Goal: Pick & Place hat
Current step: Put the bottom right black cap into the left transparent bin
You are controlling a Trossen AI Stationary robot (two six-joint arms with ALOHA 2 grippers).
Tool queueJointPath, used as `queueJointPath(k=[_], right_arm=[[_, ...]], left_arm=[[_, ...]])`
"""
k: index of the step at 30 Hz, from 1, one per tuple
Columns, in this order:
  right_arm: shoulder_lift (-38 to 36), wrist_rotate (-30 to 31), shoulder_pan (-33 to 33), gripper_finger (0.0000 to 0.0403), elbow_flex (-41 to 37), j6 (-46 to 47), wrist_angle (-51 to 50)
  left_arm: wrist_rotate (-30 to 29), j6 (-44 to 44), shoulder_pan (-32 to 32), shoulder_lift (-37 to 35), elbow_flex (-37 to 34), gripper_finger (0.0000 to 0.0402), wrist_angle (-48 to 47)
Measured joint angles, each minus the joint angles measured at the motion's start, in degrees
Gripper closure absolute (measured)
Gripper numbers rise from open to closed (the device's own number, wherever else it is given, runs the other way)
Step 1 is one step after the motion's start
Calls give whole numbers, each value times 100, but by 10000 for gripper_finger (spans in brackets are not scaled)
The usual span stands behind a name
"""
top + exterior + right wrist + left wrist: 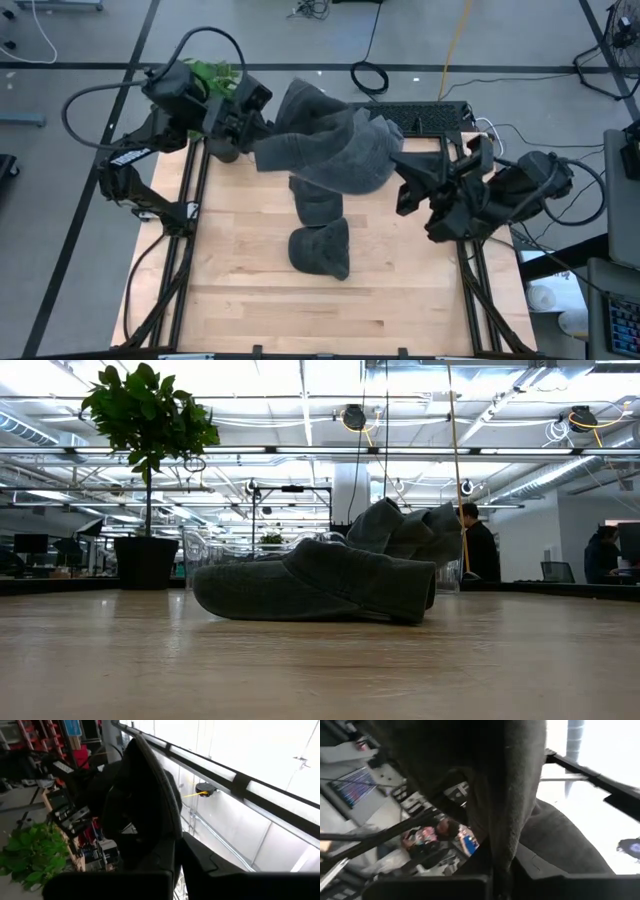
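Note:
A dark grey hat (335, 145) is held up above the far half of the table, spanning between both grippers; it is too high to show in the low view. A second grey hat (322, 250) lies on the wood near the table's middle, its underside on the table (310, 592). More grey fabric (318, 205) sits between the two; whether it is a separate hat I cannot tell. My left gripper (258, 135) is shut on the lifted hat's left end, my right gripper (400, 165) on its right end. My left gripper pinches a fold of the hat's grey fabric (502, 855) between its two fingers, coming roughly level from the table's left. The hat is lifted clear and stretches away toward the other arm. My right gripper pinches the hat's right edge (172, 837) between its two fingers, coming from the table's right. The fabric stands up past the fingertips, off the table.
A keyboard (425, 118) lies at the table's far edge behind the lifted hat. A potted plant (212, 75) stands beyond the far left corner by the left arm. Black frame rails (190, 210) run along both sides. Bare wood (330, 310) fills the near half.

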Motion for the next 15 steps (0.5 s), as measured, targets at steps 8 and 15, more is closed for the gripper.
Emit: queueJointPath(k=[8,15], right_arm=[[-1,935,629,373,0,945,-6],[-10,3017,1347,357,0,2895,-93]], left_arm=[[242,586,568,-13,0,383,-445],[979,824,1479,-56,0,383,-446]])
